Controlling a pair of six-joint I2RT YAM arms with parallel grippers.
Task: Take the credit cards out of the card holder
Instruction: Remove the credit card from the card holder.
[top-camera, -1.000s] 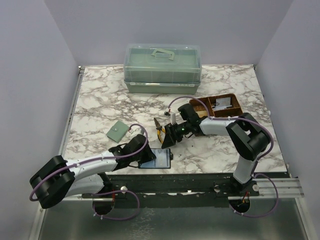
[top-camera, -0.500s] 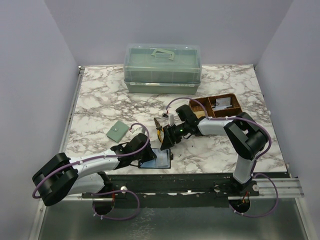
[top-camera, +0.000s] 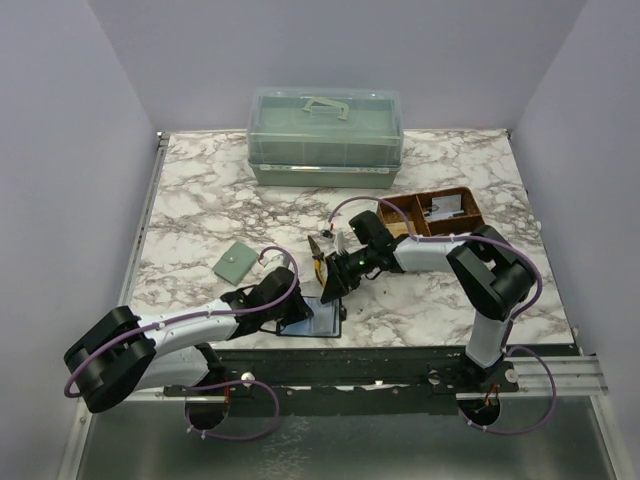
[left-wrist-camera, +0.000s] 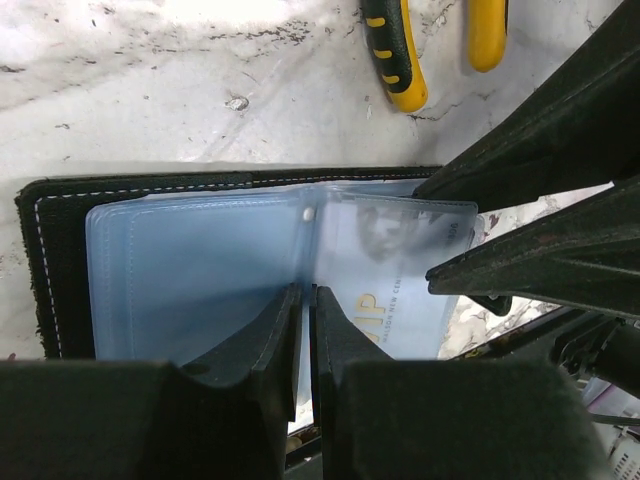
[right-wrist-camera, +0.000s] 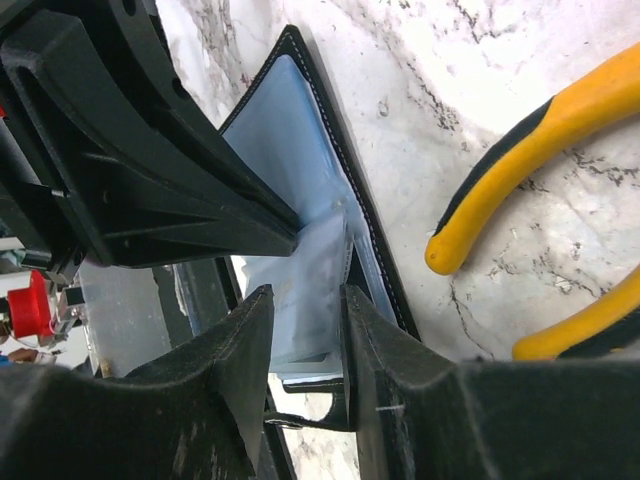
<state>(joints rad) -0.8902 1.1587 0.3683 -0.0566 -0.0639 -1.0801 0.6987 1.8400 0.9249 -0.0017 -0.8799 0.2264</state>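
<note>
While the card holder (top-camera: 318, 320) lies open at the counter's (top-camera: 200, 200) near edge, long axis left-right, left fingers (left-wrist-camera: 262, 345) pinch its middle leaf almost shut; right fingers (right-wrist-camera: 380, 350), half open, straddle the sleeved credit card (left-wrist-camera: 390, 305) on their side.

Card holder (left-wrist-camera: 60, 260): black, matt, finely grained like leather or an imitation; pale thread stitching along the edge.
Sleeves (left-wrist-camera: 200, 270) inside it: clear blue-grey plastic, glossy, soft, a little wrinkled.
Credit card (left-wrist-camera: 390, 315): seen through a sleeve, with a smooth printed face.
Table (top-camera: 200, 200): marble pattern, smooth, faint sheen; stone or laminate, cannot tell.
Pliers (right-wrist-camera: 530, 170): yellow-and-black handle grips, rubbery or plastic, smooth, half-matt.
Left gripper (left-wrist-camera: 303, 300), right gripper (right-wrist-camera: 305, 295): black matt plastic, finely ridged, rough.
Storage box (top-camera: 325, 135): translucent green plastic, smooth.
Tray (top-camera: 400, 208): brown, wood-like, matt.
Green wallet (top-camera: 235, 263): matt, material unclear.
</note>
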